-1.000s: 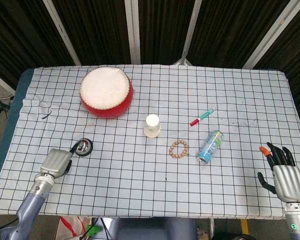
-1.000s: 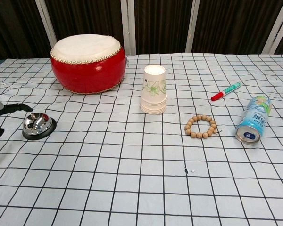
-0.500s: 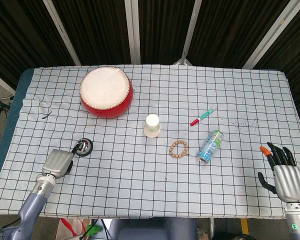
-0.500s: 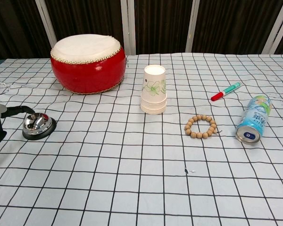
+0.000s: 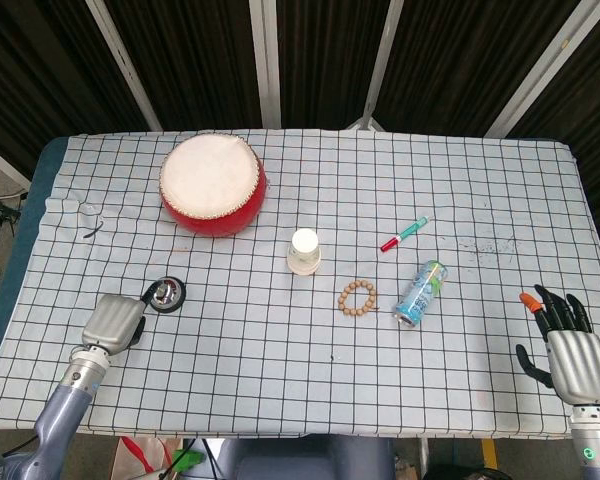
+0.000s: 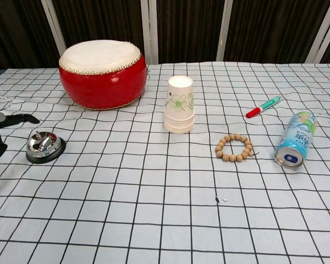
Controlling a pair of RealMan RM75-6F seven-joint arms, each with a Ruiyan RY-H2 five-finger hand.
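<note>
The left hand (image 5: pixel 112 322) hovers beside the desk bell (image 6: pixel 43 147), a finger (image 6: pixel 17 119) stretched just above it, holding nothing; the red drum (image 5: pixel 213 185) lies beyond; the right hand (image 5: pixel 572 350) rests with fingers apart, far from the can (image 5: pixel 421 293).

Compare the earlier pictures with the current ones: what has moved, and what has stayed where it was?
The left hand moved. Half a second ago a finger reached down to the top of the call bell; now the fingers have lifted and hang above and left of it, apart from the bell. Nothing was taken hold of. The right hand, drum, stacked cups, bead bracelet, can and marker stayed put.
</note>
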